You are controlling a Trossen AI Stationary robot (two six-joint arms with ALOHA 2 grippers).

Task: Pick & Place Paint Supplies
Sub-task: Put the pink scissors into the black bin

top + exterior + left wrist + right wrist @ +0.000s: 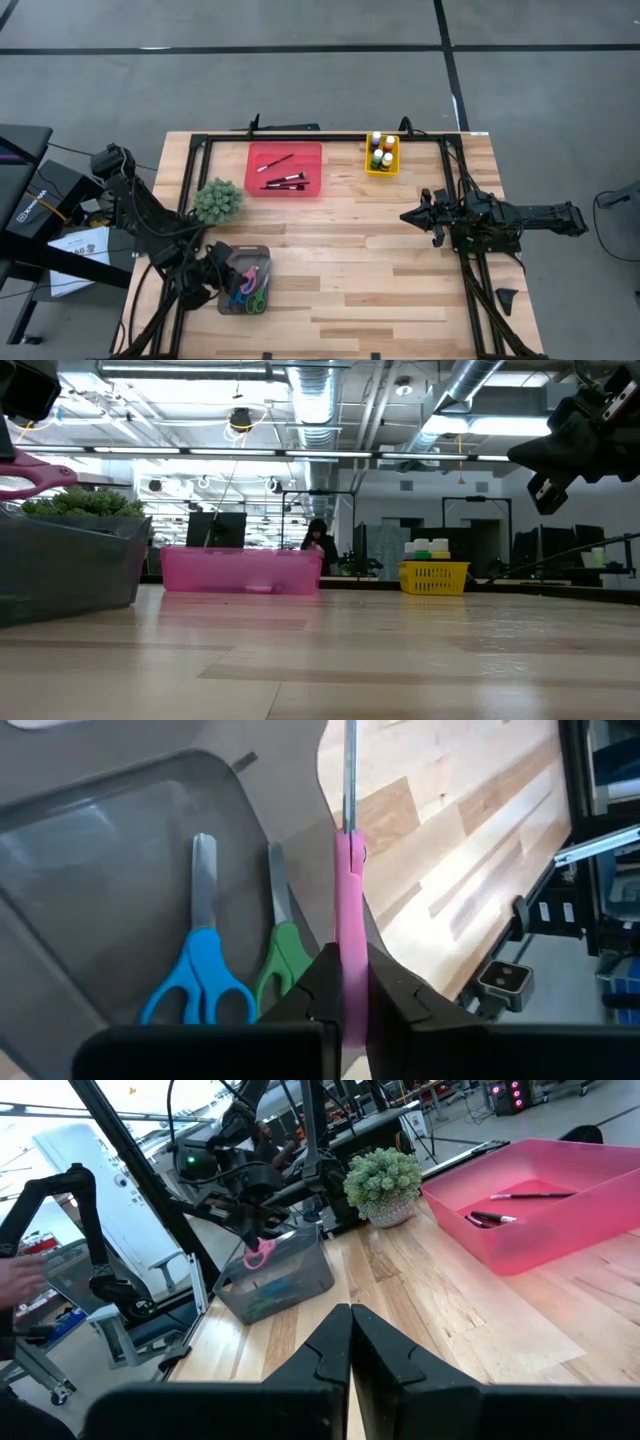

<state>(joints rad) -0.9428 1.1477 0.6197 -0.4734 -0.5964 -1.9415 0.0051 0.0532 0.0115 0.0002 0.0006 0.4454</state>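
Observation:
The paint bottles [381,152] stand upright in a yellow basket [433,576] at the table's far edge. Thin dark-handled brushes [285,180] lie flat in a pink tray [255,150], which the right wrist view also shows [505,1217]. My left gripper [350,965] is at the near left, over a grey tray [100,870], shut on pink scissors [349,890]. My right gripper [408,215] hovers shut above the table's right half and touches nothing. My left gripper pinches the pink scissors between its two fingers by the loop end of the pink handle, well behind the metal blades. The blades point straight away from the fingers, along them. The scissors are lifted above the grey tray's rim [70,525], with the handle [30,478] clear of it.
Blue scissors [200,980] and green scissors [285,955] lie in the grey tray. A fuzzy green plant [218,202] stands just beyond that tray. Bare wooden table lies between the trays and my right gripper. A black frame runs along the table's sides.

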